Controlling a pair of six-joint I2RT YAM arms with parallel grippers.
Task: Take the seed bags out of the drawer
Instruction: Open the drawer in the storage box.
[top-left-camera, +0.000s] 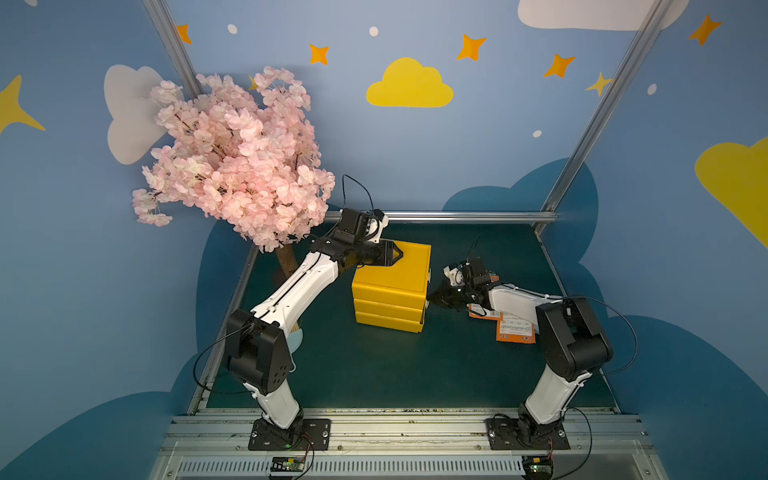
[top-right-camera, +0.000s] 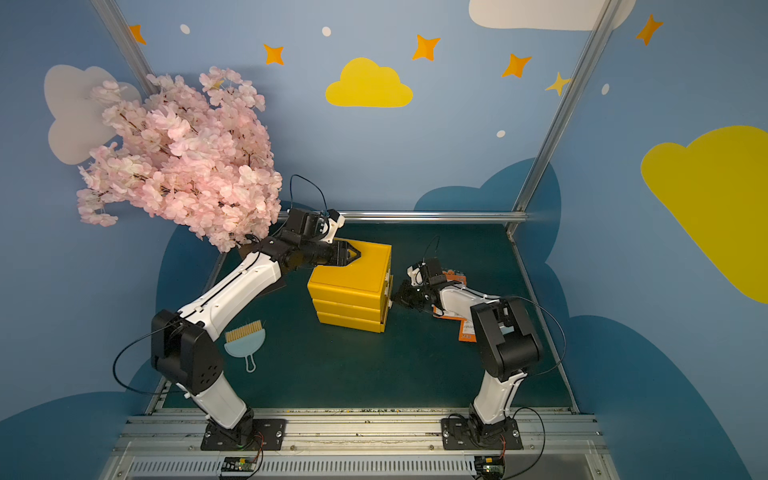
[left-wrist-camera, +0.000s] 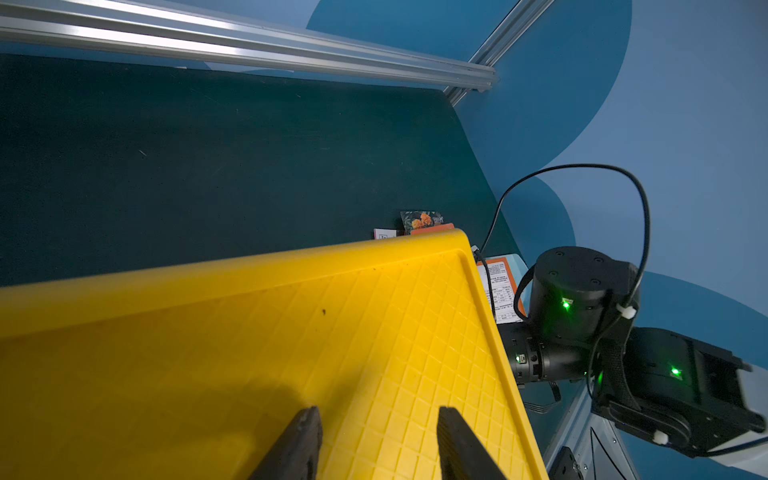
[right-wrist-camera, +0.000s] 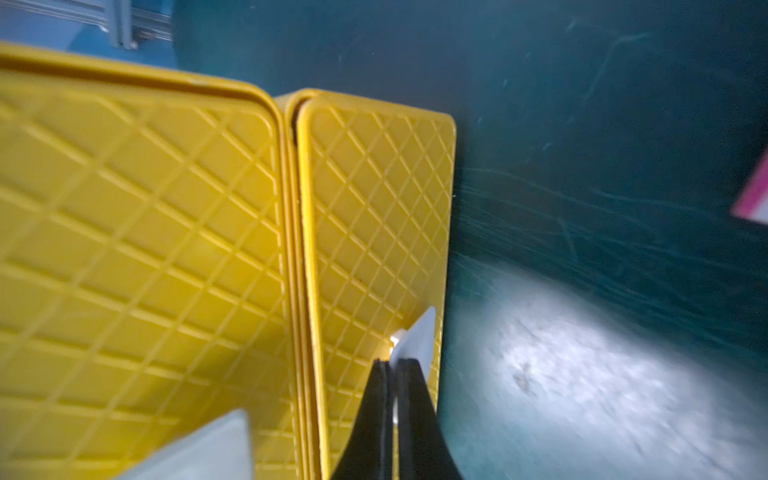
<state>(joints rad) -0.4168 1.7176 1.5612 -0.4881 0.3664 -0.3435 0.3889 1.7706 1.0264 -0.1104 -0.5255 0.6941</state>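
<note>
Blossom tree at mat's 10 o'clock. Yellow drawer cabinet mid-mat, we note. Left gripper spread over cabinet top. Right gripper pinching white drawer handle at cabinet's 3 o'clock. Seed bags on mat beyond, partly under right arm.
</note>
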